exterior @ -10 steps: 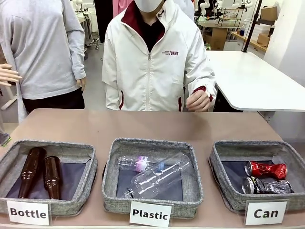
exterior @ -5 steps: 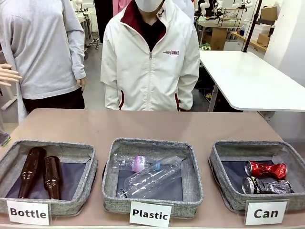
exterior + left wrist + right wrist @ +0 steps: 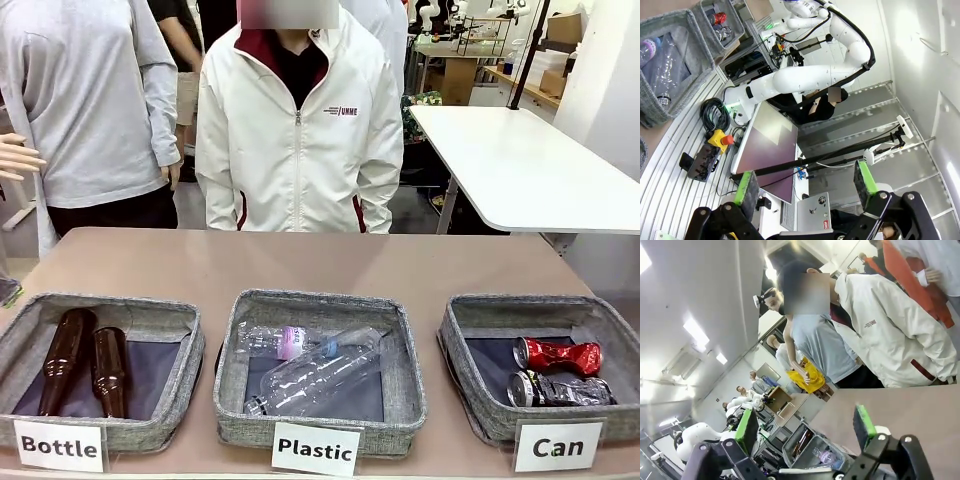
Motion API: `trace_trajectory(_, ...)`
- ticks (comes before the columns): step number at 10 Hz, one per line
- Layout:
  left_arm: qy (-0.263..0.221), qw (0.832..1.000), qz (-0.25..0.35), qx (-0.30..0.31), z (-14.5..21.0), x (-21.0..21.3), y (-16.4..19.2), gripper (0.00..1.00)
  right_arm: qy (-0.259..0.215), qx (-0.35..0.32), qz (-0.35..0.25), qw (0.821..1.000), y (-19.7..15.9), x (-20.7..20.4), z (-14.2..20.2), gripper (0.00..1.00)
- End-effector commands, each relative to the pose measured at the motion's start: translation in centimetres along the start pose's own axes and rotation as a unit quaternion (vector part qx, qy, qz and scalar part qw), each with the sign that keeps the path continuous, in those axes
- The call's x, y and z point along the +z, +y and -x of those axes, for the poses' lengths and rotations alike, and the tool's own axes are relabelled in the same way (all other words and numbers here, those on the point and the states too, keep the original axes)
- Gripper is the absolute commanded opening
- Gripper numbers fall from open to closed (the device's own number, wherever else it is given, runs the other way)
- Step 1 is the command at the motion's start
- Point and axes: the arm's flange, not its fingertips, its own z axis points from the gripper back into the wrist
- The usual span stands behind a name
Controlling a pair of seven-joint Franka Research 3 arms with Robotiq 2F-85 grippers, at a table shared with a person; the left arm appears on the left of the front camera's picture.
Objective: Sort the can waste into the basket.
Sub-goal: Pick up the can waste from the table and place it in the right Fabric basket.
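Lying crumpled in the basket (image 3: 468, 325): red can (image 3: 556, 355), black can (image 3: 558, 390); both arms' fingers (image 3: 746, 188) (image 3: 747, 430) spread, empty.

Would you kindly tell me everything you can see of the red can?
The red can is a small metal drink can, shiny red with silver ends, its body crumpled and dented. It lies on its side in the grey fabric basket labelled "Can", at the table's right end in the front view, its silver top pointing toward picture left. It rests on the basket's dark base, just behind the black can, which lies alongside it; whether the two touch I cannot tell. No hand or gripper is on it.
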Motion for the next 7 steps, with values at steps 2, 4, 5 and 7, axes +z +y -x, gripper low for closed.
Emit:
trace_trajectory(2,-0.002,1.0,0.01,-0.003,0.16,0.02,-0.27,1.0,-0.011,-0.007,-0.007,1.0,0.23,-0.09,-0.34,1.0)
trace_trajectory(4,-0.002,1.0,0.01,-0.003,0.16,0.02,-0.27,1.0,-0.011,-0.007,-0.007,1.0,0.23,-0.09,-0.34,1.0)
trace_trajectory(5,-0.002,1.0,0.01,-0.003,0.16,0.02,-0.27,1.0,-0.011,-0.007,-0.007,1.0,0.23,-0.09,-0.34,1.0)
trace_trajectory(7,-0.002,1.0,0.01,-0.003,0.16,0.02,-0.27,1.0,-0.011,-0.007,-0.007,1.0,0.23,-0.09,-0.34,1.0)
